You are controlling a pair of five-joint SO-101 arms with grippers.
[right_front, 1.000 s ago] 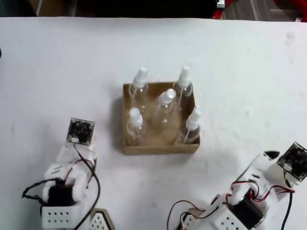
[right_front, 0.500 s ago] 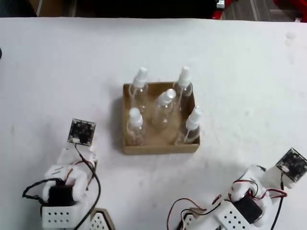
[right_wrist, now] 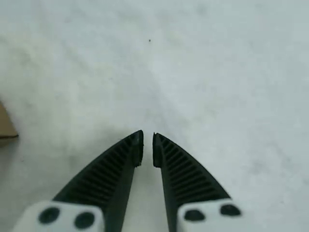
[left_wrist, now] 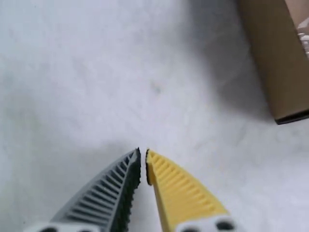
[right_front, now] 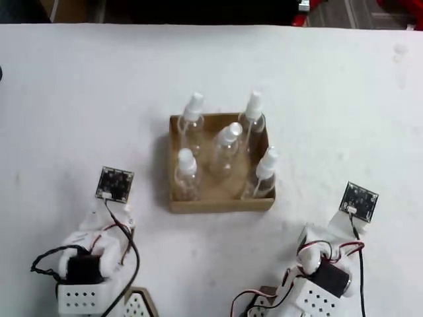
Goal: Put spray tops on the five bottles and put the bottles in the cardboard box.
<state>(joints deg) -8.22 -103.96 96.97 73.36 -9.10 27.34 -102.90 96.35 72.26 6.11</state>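
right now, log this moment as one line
bottles: five, spray tops on, in cardboard box | left gripper: jaws shut, empty | right gripper: jaws shut, empty | task: looks done

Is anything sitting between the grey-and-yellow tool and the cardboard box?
Just bare white table. The left wrist view shows the stretch from the left tool to the cardboard box with no object on it.

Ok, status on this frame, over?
Left gripper shut, right gripper shut, both empty above the table. Five bottles, spray tops on, standing in the cardboard box. Nothing in the way.
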